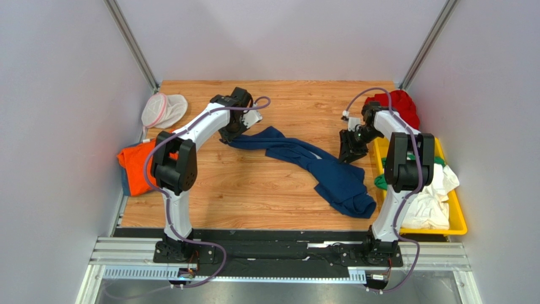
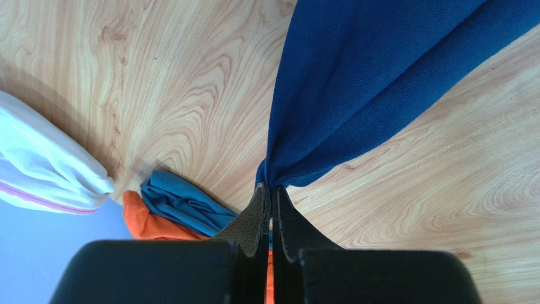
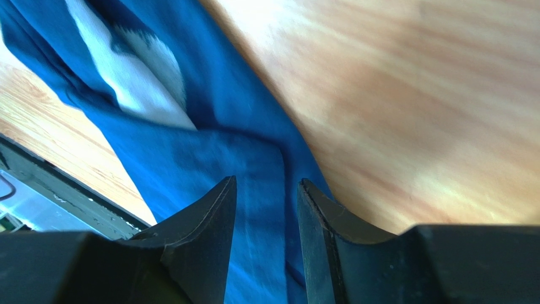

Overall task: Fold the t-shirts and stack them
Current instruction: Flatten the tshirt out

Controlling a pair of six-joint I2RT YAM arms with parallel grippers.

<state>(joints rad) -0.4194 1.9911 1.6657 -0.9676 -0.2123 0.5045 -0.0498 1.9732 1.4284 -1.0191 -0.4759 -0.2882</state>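
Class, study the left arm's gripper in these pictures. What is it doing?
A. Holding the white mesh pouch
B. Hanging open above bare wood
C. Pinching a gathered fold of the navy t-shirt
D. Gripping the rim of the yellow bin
C: in the left wrist view the left gripper has its jaws shut together on a bunched point of the navy t-shirt, which fans out from them.

Wood-grain tabletop [image 1: 253, 190] fills frame centre. Plain pale walls [image 1: 57, 95] left, back, right. Metal corner posts [image 1: 130, 42] upper left, upper right.
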